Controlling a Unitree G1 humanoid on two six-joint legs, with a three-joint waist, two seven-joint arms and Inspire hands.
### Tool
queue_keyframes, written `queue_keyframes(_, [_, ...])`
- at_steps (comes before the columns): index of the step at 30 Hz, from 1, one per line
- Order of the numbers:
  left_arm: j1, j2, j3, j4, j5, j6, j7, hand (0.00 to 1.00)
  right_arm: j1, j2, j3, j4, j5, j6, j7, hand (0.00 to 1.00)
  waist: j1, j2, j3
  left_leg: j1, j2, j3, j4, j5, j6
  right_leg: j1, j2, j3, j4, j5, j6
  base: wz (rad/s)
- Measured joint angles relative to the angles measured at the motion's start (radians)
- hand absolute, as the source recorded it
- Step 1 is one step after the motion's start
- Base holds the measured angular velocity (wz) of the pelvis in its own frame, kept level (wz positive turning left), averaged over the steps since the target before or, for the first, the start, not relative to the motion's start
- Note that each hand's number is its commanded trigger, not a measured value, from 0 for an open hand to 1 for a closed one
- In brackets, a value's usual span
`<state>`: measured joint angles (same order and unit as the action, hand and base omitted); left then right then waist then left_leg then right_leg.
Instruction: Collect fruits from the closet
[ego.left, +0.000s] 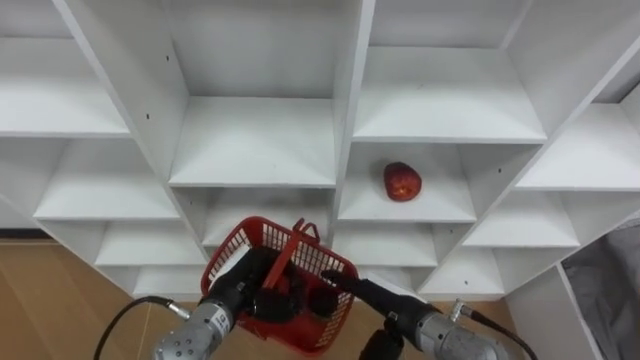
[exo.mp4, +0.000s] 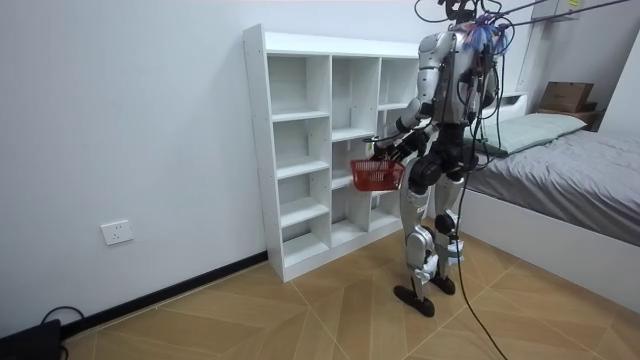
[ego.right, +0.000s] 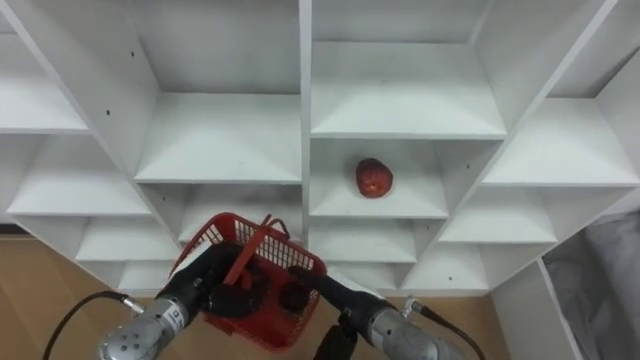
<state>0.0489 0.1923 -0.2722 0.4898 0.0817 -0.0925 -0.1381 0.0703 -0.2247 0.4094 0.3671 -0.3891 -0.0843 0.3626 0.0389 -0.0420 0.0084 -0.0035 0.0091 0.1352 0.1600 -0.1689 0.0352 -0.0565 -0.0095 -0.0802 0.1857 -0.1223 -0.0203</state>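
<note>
Left eye view: red fruit (ego.left: 402, 182) well beyond right hand (ego.left: 358, 291) at basket (ego.left: 228, 248)

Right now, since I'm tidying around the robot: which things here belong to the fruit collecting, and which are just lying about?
Job: red apple, red basket, white shelf unit, left hand, right hand.
Lying about: bed, cardboard box, wall socket.

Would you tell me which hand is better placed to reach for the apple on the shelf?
Right hand, probably: it lies on the apple's side, while the left hand grips the red basket.
</note>
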Motion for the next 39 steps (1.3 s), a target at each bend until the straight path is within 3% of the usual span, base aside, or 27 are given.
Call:
queue_keyframes(11, [0.006,0.004,0.0,0.009,0.0,0.001,0.007,1.0,0.017,0.001,-0.005,-0.005,0.003,0.014,-0.003,0.0,-0.003,0.003,0.0009,0.01,0.001,0.001,-0.004,-0.001,-0.001,0.008,0.001,-0.002,0.0,0.0,0.0,-0.01])
queue_keyframes(17, [0.034,0.007,0.0,0.007,0.0,0.001,0.019,1.0,0.052,0.0,-0.052,-0.069,0.003,0.013,-0.03,0.0,-0.004,0.01,0.0029,0.014,0.001,0.002,-0.007,-0.001,-0.001,0.008,0.003,-0.001,-0.003,0.0,0.0,0.0])
queue_keyframes(23, [0.039,0.007,0.004,0.006,0.001,0.0,0.03,1.0,0.067,0.003,-0.088,-0.075,0.031,0.013,-0.064,0.0,-0.003,0.017,-0.002,0.037,0.002,0.002,-0.016,-0.003,-0.004,0.03,0.01,0.0,-0.018,0.0,0.0,0.0])
queue_keyframes(36, [0.076,0.003,0.049,0.008,-0.002,0.0,0.063,1.0,0.122,0.031,-0.178,-0.091,0.043,0.009,-0.135,0.0,-0.013,0.015,-0.0028,0.07,0.004,0.002,-0.019,-0.006,-0.008,0.066,0.013,0.006,-0.019,-0.002,-0.003,0.0])
queue_keyframes(39, [0.086,-0.011,0.073,0.008,0.0,0.0,0.064,1.0,0.14,0.032,-0.199,-0.11,0.042,0.004,-0.166,0.0,-0.014,0.014,-0.0022,0.085,0.004,0.003,-0.021,-0.006,-0.008,0.075,0.014,0.01,-0.022,-0.003,-0.002,0.0])
